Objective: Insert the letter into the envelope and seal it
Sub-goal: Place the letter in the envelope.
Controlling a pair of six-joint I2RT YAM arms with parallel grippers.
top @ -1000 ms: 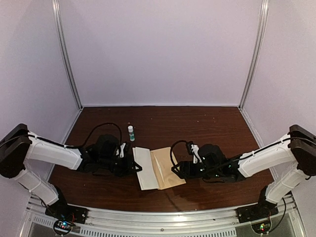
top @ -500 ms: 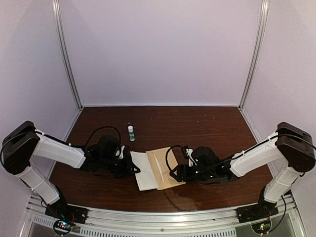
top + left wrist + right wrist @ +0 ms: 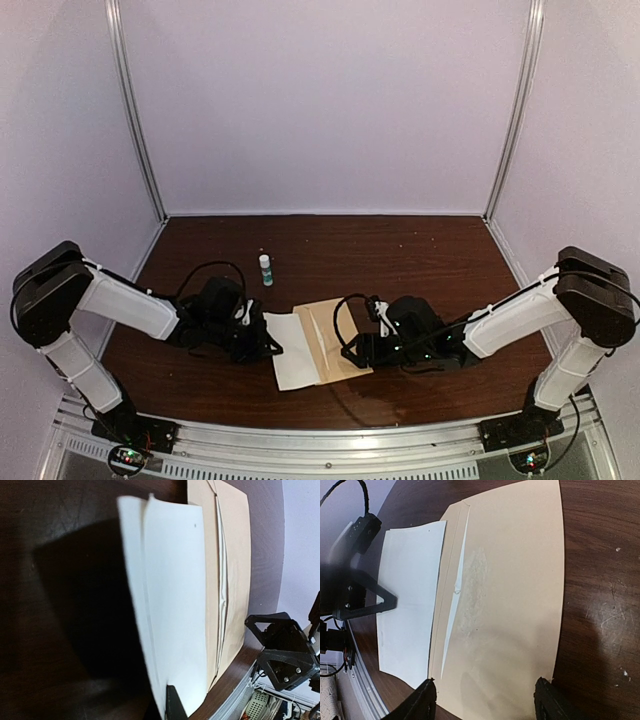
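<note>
1. Top external view, item placement: the letter and the envelope lie at the near middle of the bench. The letter is at 9 o'clock of the envelope and overlaps its edge. A small bottle stands apart at 12 o'clock of the letter.
2. Progress, done: the right wrist view shows the letter's 3 o'clock edge lying on top of the envelope's edge, with a pale sliver showing through the slit. Judged as insertion not yet begun.
3. Progress, left: the letter lies outside the envelope. It has to slide fully in, then the flap has to be folded and sealed. Neither step is done yet.
4. Left arm: reaches low across the bench from 9 o'clock. The left gripper is clamped together on the letter's outer edge, and in the left wrist view that edge is raised off the bench over a dark shadow.
5. Right arm: reaches low from 3 o'clock. The right gripper has its fingers well apart over the envelope's near edge and grasps nothing. Whether they press on the paper cannot be told.
</note>
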